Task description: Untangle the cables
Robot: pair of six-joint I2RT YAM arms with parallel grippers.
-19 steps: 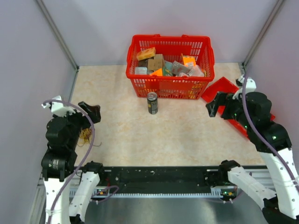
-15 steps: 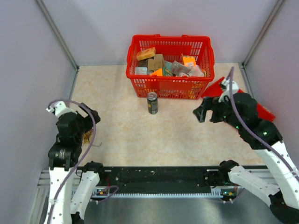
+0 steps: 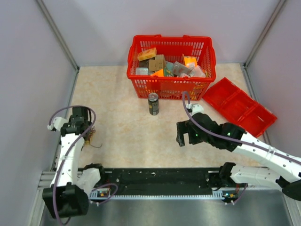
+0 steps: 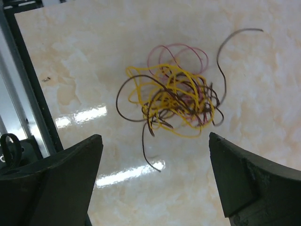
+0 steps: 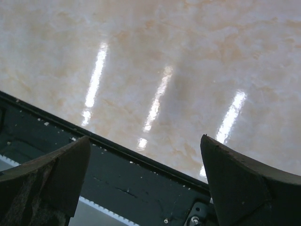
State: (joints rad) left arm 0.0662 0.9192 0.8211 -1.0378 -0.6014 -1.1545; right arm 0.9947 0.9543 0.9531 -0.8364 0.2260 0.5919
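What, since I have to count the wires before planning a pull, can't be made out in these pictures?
Left wrist: in the cables, wire count and which strand lies over which are lost in the dense knot.
Top external: the left arm covers most of the tangle; the rest is too thin.
Left wrist: the bottom edge cuts off the left fingers.
Right wrist: no wires in view, just table, rail and right fingers.
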